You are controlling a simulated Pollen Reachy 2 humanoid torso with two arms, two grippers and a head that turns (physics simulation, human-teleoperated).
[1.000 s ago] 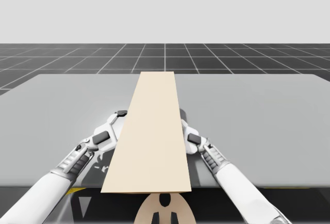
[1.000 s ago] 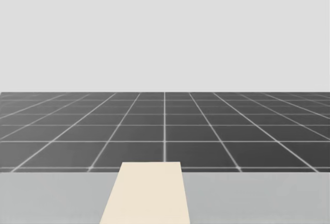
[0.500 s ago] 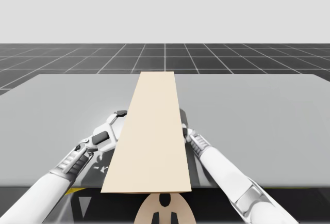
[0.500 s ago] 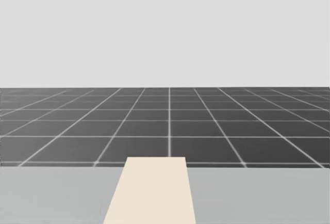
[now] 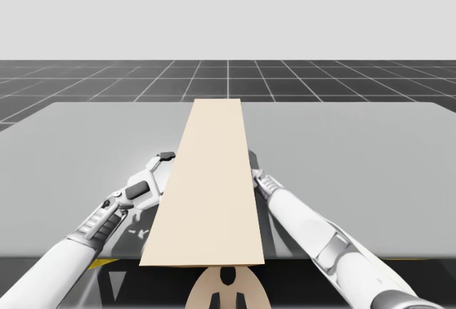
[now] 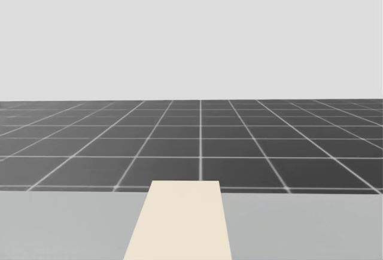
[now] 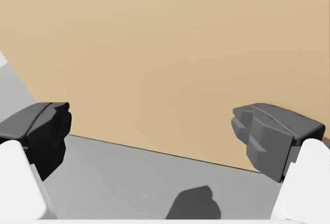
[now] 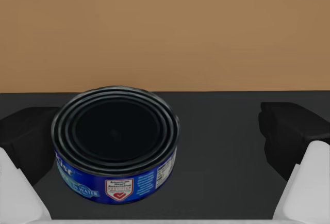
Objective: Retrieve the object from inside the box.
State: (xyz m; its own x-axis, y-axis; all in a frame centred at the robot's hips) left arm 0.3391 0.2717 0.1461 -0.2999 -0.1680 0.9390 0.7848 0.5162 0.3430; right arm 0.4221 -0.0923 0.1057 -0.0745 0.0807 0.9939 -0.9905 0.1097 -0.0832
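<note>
High view: grey table [image 5: 356, 152] under the long tan box [image 5: 206, 181]. Left gripper [image 7: 154, 131] spread just outside the box wall. Right gripper [image 8: 165, 136] inside the box, spread around the blue can [image 8: 116, 141]. Grasping step, I judge: next close squarely on the can, then withdraw

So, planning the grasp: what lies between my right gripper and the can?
Nothing, by the right wrist view: the blue can sits between the right gripper's open fingers on bare dark box floor.

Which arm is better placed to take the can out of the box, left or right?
Right. The right end effector, open, has the blue can between its fingers, inside the box. The left end effector, also open, is outside, facing the box's wall.
</note>
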